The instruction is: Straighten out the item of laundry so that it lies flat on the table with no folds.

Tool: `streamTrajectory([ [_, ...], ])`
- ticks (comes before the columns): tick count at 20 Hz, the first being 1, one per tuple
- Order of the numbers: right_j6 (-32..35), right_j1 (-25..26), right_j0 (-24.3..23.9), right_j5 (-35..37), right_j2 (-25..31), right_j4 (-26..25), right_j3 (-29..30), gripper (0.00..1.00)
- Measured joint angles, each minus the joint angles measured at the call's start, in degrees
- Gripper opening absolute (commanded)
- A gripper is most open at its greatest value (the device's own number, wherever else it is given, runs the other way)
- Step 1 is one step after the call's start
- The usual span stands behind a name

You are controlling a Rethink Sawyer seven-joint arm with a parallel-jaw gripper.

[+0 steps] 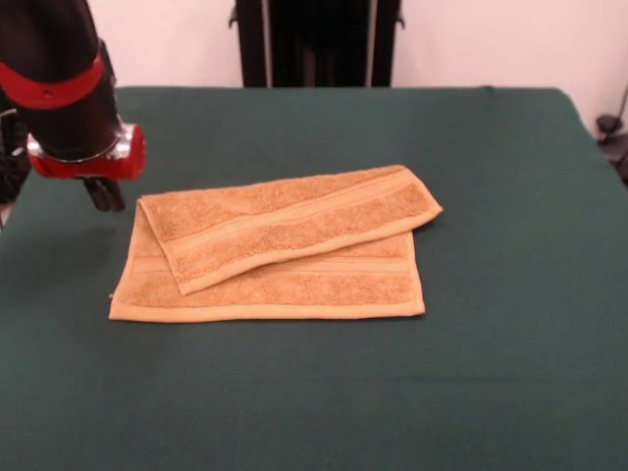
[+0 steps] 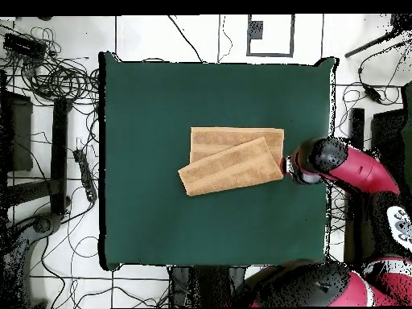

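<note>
In the front view, the towel (image 1: 285,250) lies near the middle of the green table (image 1: 491,373), folded. Its lower layer rests flat, long edge toward the camera, and an upper layer is doubled over it at a slant, running from about 8 o'clock up to 2 o'clock, with a woven band stripe along it. The gripper (image 1: 105,193) hangs at the towel's 10 o'clock, just beside the corner of the folded layer; it is closed and does not touch the cloth. In the overhead view the gripper (image 2: 291,168) sits at the towel's (image 2: 233,161) 3 o'clock edge.
</note>
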Motion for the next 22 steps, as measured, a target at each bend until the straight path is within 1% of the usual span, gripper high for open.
streamTrajectory([
  [2,0.0,-0.1,-0.6,0.0,0.5,0.0,0.0,0.00],
  [3,0.0,-0.3,-2.6,0.0,1.7,0.0,0.0,0.00],
  [4,0.0,-0.3,-3.4,0.0,2.2,0.0,0.0,0.00],
  [9,0.0,-0.5,-7.1,0.0,3.5,-0.1,-0.3,0.00],
  [11,0.0,-0.5,-7.8,0.0,3.7,-0.1,-0.5,0.00],
  [14,0.0,-0.4,-8.0,0.0,3.9,-0.2,-0.8,0.00],
  [22,0.0,1.0,-6.2,0.0,5.8,-0.1,-1.5,0.00],
])
